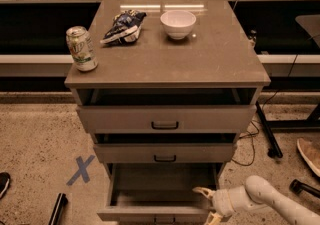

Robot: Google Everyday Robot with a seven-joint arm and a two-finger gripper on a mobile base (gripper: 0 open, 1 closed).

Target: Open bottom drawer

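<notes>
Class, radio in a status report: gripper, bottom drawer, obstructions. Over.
Gripper low, at right front corner of bottom drawer. Drawer stands well open. Nothing visible blocking it.

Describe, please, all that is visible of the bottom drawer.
The bottom drawer, lowest of three, is grey-brown and looks like laminated board. It stands pulled well out and level, so its box shows from above; nothing shows inside. Its flat front lies near the picture's lower edge, with the dark handle partly cut off. The pincer is at the front's right end, seemingly touching it.
</notes>
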